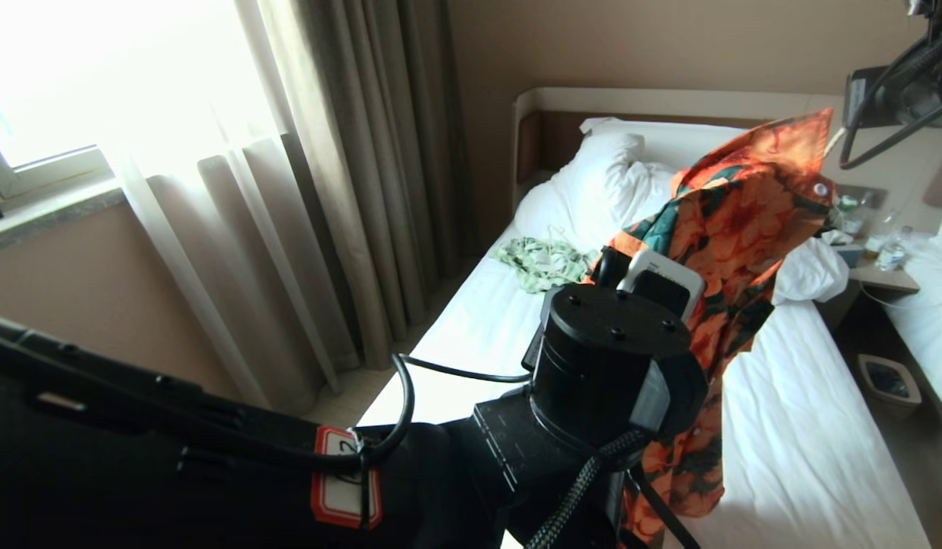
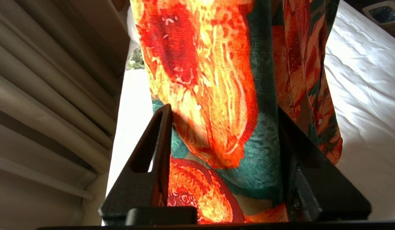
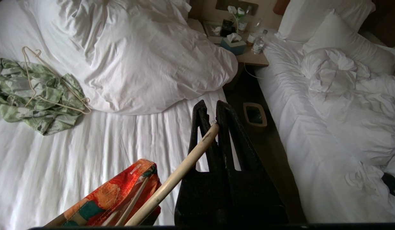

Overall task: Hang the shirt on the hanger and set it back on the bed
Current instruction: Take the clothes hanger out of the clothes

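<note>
Hanging in the air over the bed (image 1: 806, 427), the shirt (image 1: 738, 198) with orange flowers is lifted up and its lower part falls down toward the white sheet. The thick black wrist of the left arm (image 1: 608, 358) stands in front of it and hides much of the cloth from the head view.

The left tool (image 2: 223, 108) is at the left side of the shirt. Its fingers stand moderately wide, one on each side of the cloth, and I cannot tell if they press it. The right tool (image 3: 211, 105) is high, at about 1 o'clock from the shirt. It is narrow and holds the end of the cream hanger (image 3: 172, 182), whose other part goes into the shirt.

On the sheet, at about 9 o'clock from the hanging shirt, lies a crumpled green-and-white shirt (image 3: 41, 95) with another thin hanger (image 3: 34, 80) on top of it. Behind, at 12 o'clock, are the bunched duvet (image 3: 146, 57) and a pillow (image 1: 608, 160). Long curtains (image 1: 349, 152) hang at 10 o'clock.

At 3 o'clock a small bedside table (image 3: 248, 57) carries a tissue box (image 3: 233, 43) and some bottles (image 3: 259, 43). On the floor between this bed and a second white bed (image 3: 338, 111), at about 4 o'clock, stands a small bin (image 3: 254, 114). Its inside is dark and I cannot tell what is in it.
</note>
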`<state>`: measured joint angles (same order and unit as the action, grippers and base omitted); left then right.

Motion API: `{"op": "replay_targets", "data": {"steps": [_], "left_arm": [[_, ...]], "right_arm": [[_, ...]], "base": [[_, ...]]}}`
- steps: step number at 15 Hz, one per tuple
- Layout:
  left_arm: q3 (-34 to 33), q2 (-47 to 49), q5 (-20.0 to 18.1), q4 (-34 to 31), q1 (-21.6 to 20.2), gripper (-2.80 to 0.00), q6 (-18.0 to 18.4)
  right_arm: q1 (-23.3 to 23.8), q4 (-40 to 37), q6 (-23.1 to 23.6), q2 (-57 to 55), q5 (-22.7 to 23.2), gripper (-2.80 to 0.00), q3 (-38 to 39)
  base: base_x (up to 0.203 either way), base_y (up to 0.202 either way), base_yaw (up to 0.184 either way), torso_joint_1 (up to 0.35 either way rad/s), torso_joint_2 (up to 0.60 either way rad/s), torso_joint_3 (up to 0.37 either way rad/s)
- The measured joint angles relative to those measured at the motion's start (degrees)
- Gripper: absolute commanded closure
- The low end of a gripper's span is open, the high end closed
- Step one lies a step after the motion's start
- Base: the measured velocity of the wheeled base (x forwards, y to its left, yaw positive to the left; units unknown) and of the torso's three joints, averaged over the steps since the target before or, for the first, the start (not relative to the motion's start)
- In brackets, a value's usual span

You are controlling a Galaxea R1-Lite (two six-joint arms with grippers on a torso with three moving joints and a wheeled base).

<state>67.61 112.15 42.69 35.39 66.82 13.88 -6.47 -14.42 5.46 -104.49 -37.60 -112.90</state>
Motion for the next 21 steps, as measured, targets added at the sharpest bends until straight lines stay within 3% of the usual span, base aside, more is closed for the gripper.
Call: {"op": "replay_targets", "data": {"steps": [6, 11, 14, 21], "left_arm": [[-1.16, -0.80, -0.13, 1.32, -1.46, 0.00, -0.65], [-8.72, -3.81, -2.64, 7.90, -7.02, 0.00, -0.97], [-12.45, -5.10, -3.60, 8.98, -10.52, 0.00, -3.08], [-14.48, -5.13, -5.67, 8.92, -12.00, 0.00, -5.51]], "right_arm": [[-0.33, 0.48, 0.88, 0.10, 0.00, 0.00, -0.15], [0.24, 3.77, 2.96, 0.90, 0.00, 0.00, -0.30], [1.24, 5.06, 4.14, 1.37, 0.02, 0.00, -0.30], [2.27, 5.49, 5.93, 2.65, 0.00, 0.00, -0.37]], "base": [[0.000, 0.000, 0.000, 0.000, 0.00, 0.000], [0.000, 0.000, 0.000, 0.000, 0.00, 0.000], [0.000, 0.000, 0.000, 0.000, 0.00, 0.000], [0.000, 0.000, 0.000, 0.000, 0.00, 0.000]]}}
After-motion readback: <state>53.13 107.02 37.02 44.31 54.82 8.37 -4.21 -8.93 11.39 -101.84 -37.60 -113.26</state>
